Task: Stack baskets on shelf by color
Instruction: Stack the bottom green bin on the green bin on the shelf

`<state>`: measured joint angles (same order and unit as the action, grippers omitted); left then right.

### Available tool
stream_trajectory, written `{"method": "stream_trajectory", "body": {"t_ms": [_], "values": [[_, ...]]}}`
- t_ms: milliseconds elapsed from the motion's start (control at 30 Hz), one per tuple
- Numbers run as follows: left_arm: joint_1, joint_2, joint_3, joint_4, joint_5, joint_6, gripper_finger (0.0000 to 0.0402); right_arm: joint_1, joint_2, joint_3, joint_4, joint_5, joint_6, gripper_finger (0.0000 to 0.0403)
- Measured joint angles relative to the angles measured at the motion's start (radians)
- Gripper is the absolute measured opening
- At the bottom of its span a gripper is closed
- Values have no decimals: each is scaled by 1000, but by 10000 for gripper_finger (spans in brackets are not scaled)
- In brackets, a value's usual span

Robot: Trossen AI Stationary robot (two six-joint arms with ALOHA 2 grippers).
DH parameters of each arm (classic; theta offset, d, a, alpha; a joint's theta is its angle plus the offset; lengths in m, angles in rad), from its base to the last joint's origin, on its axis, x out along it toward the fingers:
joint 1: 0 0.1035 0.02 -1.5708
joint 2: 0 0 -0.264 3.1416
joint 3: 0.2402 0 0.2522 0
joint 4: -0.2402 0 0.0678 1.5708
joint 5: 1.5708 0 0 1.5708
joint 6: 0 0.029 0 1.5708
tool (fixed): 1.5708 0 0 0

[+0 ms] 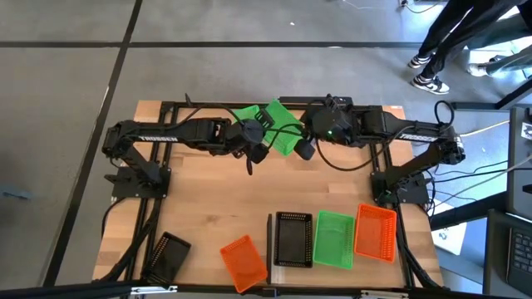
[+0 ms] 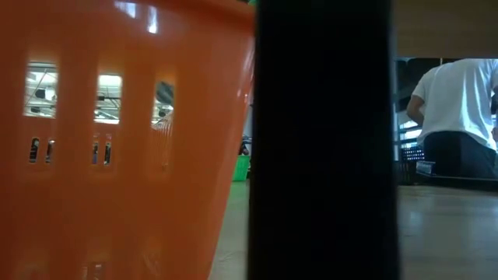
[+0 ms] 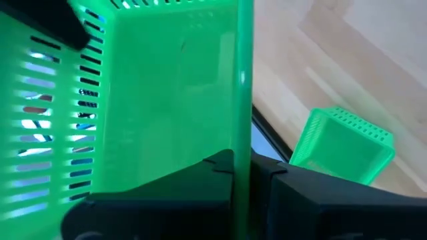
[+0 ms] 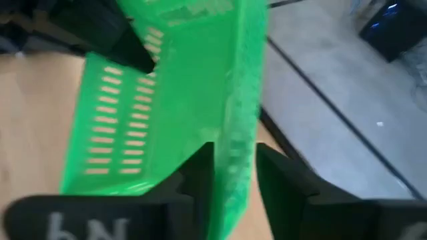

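From overhead I have both arms meeting at the twelve o'clock edge of the table [image 1: 208, 216], with a green basket [image 1: 268, 124] held up between them. My left gripper [image 1: 254, 146] reaches in from the nine o'clock side, and its wrist camera shows its two dark fingers [image 3: 207, 175] pressed together on the rim wall of that green basket [image 3: 160, 87], clamped tight. My right gripper [image 1: 304, 146] comes in from the three o'clock side; on its wrist camera the same basket's wall [image 4: 235, 133] stands between its fingers [image 4: 199, 175], which sit just either side of the plastic, and I cannot tell whether they are actually pinching it or standing slightly off. The left wrist camera also catches a second green basket [image 3: 341, 145], tipped, just beside the held one. Along the six o'clock edge, a row sits on the pale shelf [image 1: 281, 262]: a black basket [image 1: 293, 238], another green basket [image 1: 334, 239] touching it, and an orange basket [image 1: 375, 232] at the four o'clock end. A loose orange basket [image 1: 244, 260] lies tilted just beside the shelf's other end, and a black basket [image 1: 165, 256] lies well apart at seven o'clock. The low camera is mostly blocked by an orange basket wall [image 2: 117, 140] and a dark upright [image 2: 323, 140]; a person in a white top [image 2: 455, 105] sits beyond.
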<state>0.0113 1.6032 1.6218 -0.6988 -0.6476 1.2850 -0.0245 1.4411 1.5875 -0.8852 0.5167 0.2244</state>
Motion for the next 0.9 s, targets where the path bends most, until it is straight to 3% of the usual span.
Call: {"method": "stream_trajectory", "body": {"t_ms": [233, 567, 900], "values": [[0, 10, 0, 39, 19, 4, 10, -23, 0, 0, -9, -37, -26, 8], [0, 35, -1, 68, 31, 9, 67, -28, 0, 0, -10, -57, -23, 23], [-29, 36, -1, 104, 30, -75, 72, -30, -2, 1, -43, -69, 6, 2]]}}
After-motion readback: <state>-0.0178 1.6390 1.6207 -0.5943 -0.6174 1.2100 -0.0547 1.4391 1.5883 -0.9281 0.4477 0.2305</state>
